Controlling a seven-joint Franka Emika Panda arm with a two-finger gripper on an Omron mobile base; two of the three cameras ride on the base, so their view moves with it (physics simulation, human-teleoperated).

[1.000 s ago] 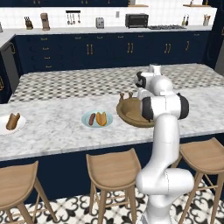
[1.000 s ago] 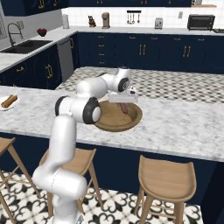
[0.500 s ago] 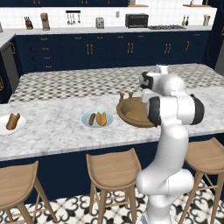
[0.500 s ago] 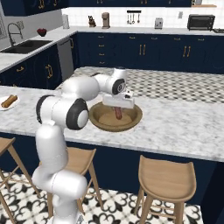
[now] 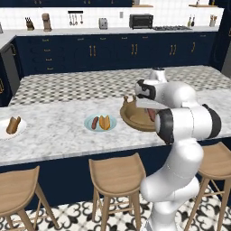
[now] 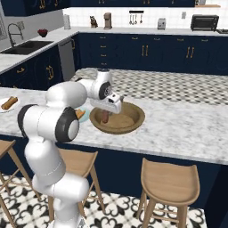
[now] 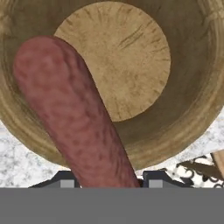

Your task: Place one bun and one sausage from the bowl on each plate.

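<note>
Sausage gripped above the bowl, plates waiting to the side

Left base view: the teal plate [image 5: 100,122] carries a bun and a sausage around the middle of the counter's depth; the white plate [image 5: 11,127], at the far left end, seems to hold one piece. Right base view: the gripper [image 6: 105,111] hangs over the bowl [image 6: 133,115], jaws pinching a sausage [image 6: 104,116]. Hand view: the sausage [image 7: 74,113] sticks out long, gripped near one end, so it could pivot and slip.

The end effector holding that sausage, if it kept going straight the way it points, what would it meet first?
Most likely the wooden bowl: the end effector points down along the sausage at the bowl's floor. The gap is unclear.
</note>
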